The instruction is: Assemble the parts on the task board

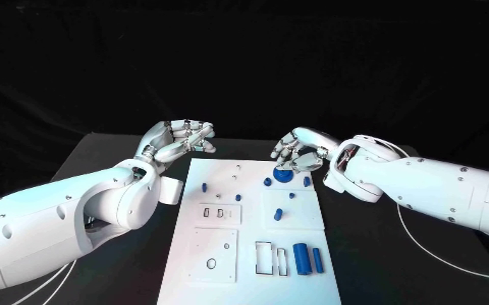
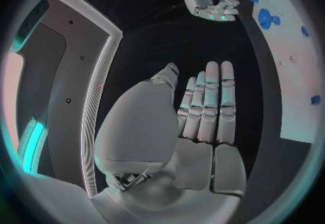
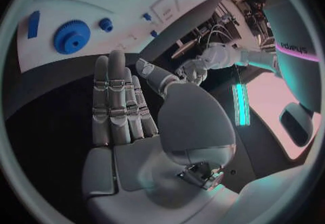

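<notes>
The white task board (image 1: 244,238) lies in the middle of the black table. A blue gear (image 1: 284,176) sits near its far edge, with small blue pegs (image 1: 237,196) around it and two blue cylinders (image 1: 308,258) lying at the near right. My left hand (image 1: 184,139) hovers off the board's far left corner, fingers partly curled and holding nothing (image 2: 203,121). My right hand (image 1: 299,151) hangs just beyond the gear, fingers partly curled and empty (image 3: 129,105). In the right wrist view the gear (image 3: 71,36) lies ahead of the fingertips.
The board has slots (image 1: 214,213), rectangular cutouts (image 1: 270,257) and an oval hole (image 1: 211,264). A white cable (image 1: 423,220) runs over the table at the right. Bare black table lies on both sides of the board.
</notes>
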{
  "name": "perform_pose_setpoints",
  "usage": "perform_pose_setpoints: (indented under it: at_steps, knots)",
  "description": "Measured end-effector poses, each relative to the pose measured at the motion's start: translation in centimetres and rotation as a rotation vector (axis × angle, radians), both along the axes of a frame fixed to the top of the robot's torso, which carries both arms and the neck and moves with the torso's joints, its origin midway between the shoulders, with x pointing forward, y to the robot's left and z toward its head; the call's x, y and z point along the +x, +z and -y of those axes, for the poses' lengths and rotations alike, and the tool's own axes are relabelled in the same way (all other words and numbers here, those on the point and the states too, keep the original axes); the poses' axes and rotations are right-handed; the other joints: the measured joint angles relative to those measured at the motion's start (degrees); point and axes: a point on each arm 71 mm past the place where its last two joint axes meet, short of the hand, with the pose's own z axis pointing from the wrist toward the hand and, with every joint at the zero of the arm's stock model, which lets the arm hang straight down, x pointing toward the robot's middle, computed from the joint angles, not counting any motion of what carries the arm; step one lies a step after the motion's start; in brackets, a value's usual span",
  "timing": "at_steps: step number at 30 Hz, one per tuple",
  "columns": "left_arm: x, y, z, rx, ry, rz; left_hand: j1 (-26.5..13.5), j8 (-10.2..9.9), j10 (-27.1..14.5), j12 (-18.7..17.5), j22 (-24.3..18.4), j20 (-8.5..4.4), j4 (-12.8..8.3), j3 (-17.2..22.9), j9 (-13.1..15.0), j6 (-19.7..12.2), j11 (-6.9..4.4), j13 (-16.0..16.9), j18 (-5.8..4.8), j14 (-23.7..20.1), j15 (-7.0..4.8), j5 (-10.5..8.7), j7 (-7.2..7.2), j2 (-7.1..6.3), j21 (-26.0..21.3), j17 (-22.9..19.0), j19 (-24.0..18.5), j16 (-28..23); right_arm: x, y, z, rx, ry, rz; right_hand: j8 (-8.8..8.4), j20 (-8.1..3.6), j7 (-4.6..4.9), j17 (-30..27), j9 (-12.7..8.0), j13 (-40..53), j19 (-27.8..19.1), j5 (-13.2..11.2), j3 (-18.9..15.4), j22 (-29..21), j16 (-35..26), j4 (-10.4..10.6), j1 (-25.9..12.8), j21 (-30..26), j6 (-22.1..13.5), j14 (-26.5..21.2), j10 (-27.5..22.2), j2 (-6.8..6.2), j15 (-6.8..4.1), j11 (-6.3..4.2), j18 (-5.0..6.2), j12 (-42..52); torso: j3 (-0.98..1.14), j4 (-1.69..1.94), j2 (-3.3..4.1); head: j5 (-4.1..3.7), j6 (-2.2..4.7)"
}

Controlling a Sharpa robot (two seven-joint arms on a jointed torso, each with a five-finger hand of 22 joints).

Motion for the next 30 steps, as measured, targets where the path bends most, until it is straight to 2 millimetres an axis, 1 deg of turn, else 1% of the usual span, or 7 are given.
perform_pose_setpoints:
  at_steps: [8, 10, 13, 16, 21, 22, 30]
  knots:
    - [-0.5, 0.9, 0.2, -0.007, -0.030, 0.007, -0.5, 0.0, -0.2, -0.9, 0.1, 0.00, 0.0, 0.0, -0.1, 0.0, 0.22, -0.1, 0.00, -0.3, 0.32, 0.00, 0.00, -0.54, 0.3, 0.8, 0.0, 0.3, -0.2, -0.5, -1.2, -0.196, 0.033, 0.079, -1.97, -0.13, 0.19, 18.5, 0.6, -0.1, 3.0, 0.1, 0.4, 6.0, 21.3, 1.8, -1.6, 7.7, -0.2, 2.0, -3.0, -1.55, 0.04, 0.54, 0.00, 0.0, -0.36, 0.57, 1.79, -0.29, 0.37]
    - [-0.5, 1.1, 0.3, -0.008, -0.035, 0.009, -0.5, 0.0, -0.2, -0.9, 0.1, 0.00, 0.0, 0.0, -0.1, 0.0, 0.22, -0.1, -0.01, -0.6, 0.34, 0.00, 0.00, -0.54, 0.3, 0.9, 0.0, 0.3, -0.3, -0.6, -1.6, -0.231, 0.039, 0.094, -2.39, 0.03, 0.19, 26.9, 0.9, -0.1, 6.1, 0.4, 0.5, 14.0, 29.7, 2.2, -1.4, 13.8, -0.2, 2.0, -3.9, -1.75, 0.03, 0.74, -0.39, 0.0, -0.43, 0.62, 2.15, -0.36, 0.42]
    - [-0.6, 1.3, 0.3, -0.011, -0.040, 0.009, -0.5, 0.0, -0.2, -0.9, 0.1, 0.00, 0.0, 0.0, -0.1, 0.0, 0.21, -0.1, -0.01, -0.7, 0.32, 0.00, 0.02, -0.54, 0.3, 0.9, 0.0, 0.3, -0.5, -0.7, -1.9, -0.267, 0.045, 0.113, -2.60, 0.18, 0.20, 33.0, 1.2, 0.0, 8.5, 0.4, 0.5, 21.1, 35.6, 2.5, -1.2, 19.1, -0.2, 2.1, -4.0, -1.86, 0.21, 0.74, -1.50, 0.0, -0.58, 0.67, 2.69, -0.49, 0.48]
    - [-0.7, 1.4, 0.3, -0.013, -0.043, 0.009, -0.5, 0.0, -0.2, -0.9, 0.1, 0.00, 0.0, 0.0, -0.1, -0.2, 0.22, -0.1, 0.00, -0.7, 0.32, 0.00, 0.21, -0.54, 0.3, 0.9, 0.0, 0.3, -0.7, -0.8, -2.2, -0.296, 0.047, 0.132, -2.61, 0.37, 0.40, 36.6, 1.4, 0.0, 10.2, 0.4, 0.3, 26.2, 39.2, 2.8, -1.2, 22.8, 0.0, 2.1, -4.7, -1.86, 0.21, 0.93, -1.83, 0.0, -0.70, 0.74, 3.11, -0.62, 0.57]
    - [-0.7, 1.4, 0.2, -0.014, -0.045, 0.007, -0.5, 0.0, -0.2, -1.2, 0.1, 0.00, 0.0, 0.0, -0.1, -0.2, 0.21, -0.1, -0.01, -0.7, 0.32, 0.00, 0.21, -0.54, 0.3, 1.0, 0.0, 0.3, -0.8, -0.8, -2.5, -0.325, 0.047, 0.153, -2.83, 0.47, 0.40, 38.7, 1.6, 0.2, 10.7, 0.4, 0.6, 29.0, 41.3, 3.1, -1.0, 24.9, 0.0, 2.1, -4.7, -2.09, 0.21, 0.93, -1.82, 0.0, -0.83, 0.87, 3.55, -0.69, 0.69]
    - [-0.7, 1.4, 0.2, -0.014, -0.046, 0.006, -0.5, 0.0, -0.2, -1.2, 0.1, 0.00, 0.0, 0.0, -0.1, -0.2, 0.21, -0.1, -0.01, -0.7, 0.32, 0.00, 0.21, -0.54, 0.2, 1.0, 0.0, 0.3, -0.8, -0.9, -2.6, -0.329, 0.047, 0.155, -2.83, 0.46, 0.40, 39.1, 1.7, 0.2, 11.1, 0.4, 0.6, 29.6, 41.7, 3.1, -1.0, 25.3, 0.0, 2.1, -4.7, -2.09, 0.21, 0.93, -2.43, 0.0, -0.86, 0.90, 3.61, -0.70, 0.71]
    - [-0.7, 1.4, 0.2, -0.015, -0.047, 0.002, -0.5, -0.3, -0.4, -1.2, 0.1, 0.15, 0.0, 0.0, -0.2, -0.4, 0.42, -0.1, -0.01, -1.0, 0.53, 0.00, 0.42, -0.54, 0.2, 1.2, -0.2, 0.7, -0.9, -1.3, -3.1, -0.352, 0.052, 0.166, -2.83, 0.36, 0.31, 41.9, 2.1, 0.4, 12.3, 0.4, 1.1, 33.7, 44.4, 3.5, -1.0, 28.2, 0.5, 2.1, -4.5, -2.09, 0.21, 0.83, -2.70, 0.0, -0.87, 0.97, 4.24, -0.58, 1.13]
